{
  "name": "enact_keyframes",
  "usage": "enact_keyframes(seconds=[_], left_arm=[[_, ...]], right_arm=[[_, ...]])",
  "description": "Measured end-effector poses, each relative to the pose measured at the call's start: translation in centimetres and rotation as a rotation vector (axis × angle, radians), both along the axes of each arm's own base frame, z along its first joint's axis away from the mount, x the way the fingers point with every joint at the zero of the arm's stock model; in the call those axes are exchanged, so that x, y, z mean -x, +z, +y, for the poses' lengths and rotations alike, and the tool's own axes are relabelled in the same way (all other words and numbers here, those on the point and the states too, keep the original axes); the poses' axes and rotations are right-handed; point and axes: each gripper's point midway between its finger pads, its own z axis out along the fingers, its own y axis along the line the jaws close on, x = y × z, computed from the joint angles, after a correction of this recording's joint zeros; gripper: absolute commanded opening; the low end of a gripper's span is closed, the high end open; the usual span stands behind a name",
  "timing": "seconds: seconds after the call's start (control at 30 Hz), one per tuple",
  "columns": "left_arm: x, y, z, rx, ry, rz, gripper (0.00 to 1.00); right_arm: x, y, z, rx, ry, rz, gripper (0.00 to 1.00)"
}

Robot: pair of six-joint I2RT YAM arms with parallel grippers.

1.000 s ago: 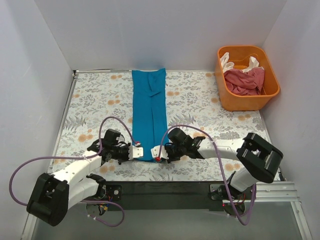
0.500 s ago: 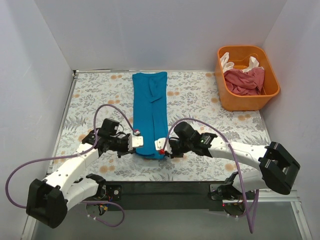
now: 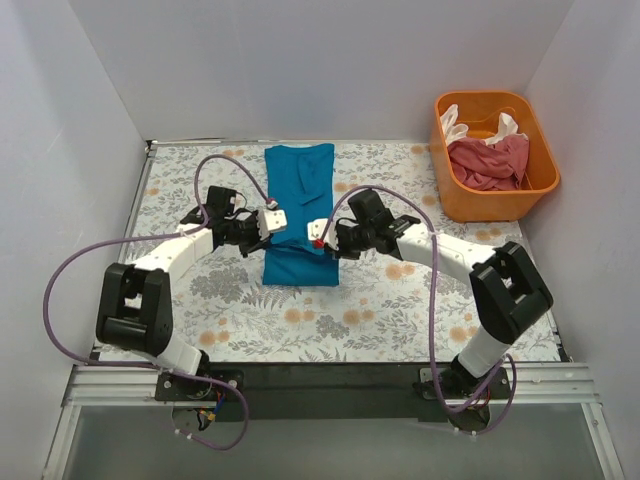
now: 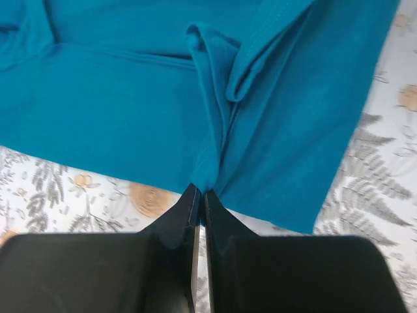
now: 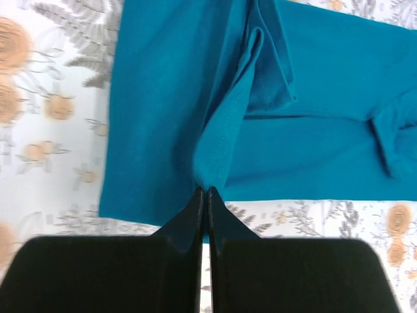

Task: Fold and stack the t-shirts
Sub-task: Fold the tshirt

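Note:
The teal-blue t-shirt [image 3: 298,200] lies as a narrow strip at the table's back middle, its near end doubled back over itself. My left gripper [image 3: 274,221] is shut on its left hem corner [image 4: 207,171], held above the cloth. My right gripper [image 3: 316,233] is shut on the right hem corner [image 5: 212,160]. The fold line lies near me [image 3: 300,272]. The dusty pink-red t-shirt [image 3: 488,162] and the cream-white t-shirt [image 3: 455,124] lie bunched in the orange tub [image 3: 541,183].
The orange tub stands at the back right corner. White walls close the table on three sides. The floral tablecloth [image 3: 360,310] shows in front of the shirt. Purple cables loop from both arms.
Both grippers have carried the shirt's near hem away from me, from the front edge toward the table's middle, doubling the strip over itself. The visible strip is much shorter.

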Motion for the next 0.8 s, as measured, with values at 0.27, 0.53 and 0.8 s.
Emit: enact_keyframes(seconds=[0.27, 0.53, 0.8], left_arm=[[-6.3, -0.9, 0.0, -0.012, 0.012, -0.062, 0.00], [-11.1, -1.5, 0.9, -0.021, 0.047, -0.102, 0.00], [-14.5, -2.3, 0.9, -0.025, 0.056, -0.129, 0.00]], right_arm=[[-6.0, -1.0, 0.6, 0.002, -0.007, -0.041, 0.01], [-11.4, -1.1, 1.5, -0.014, -0.026, -0.084, 0.01], [-14.8, -1.5, 1.6, -0.020, -0.049, -0.111, 0.01]])
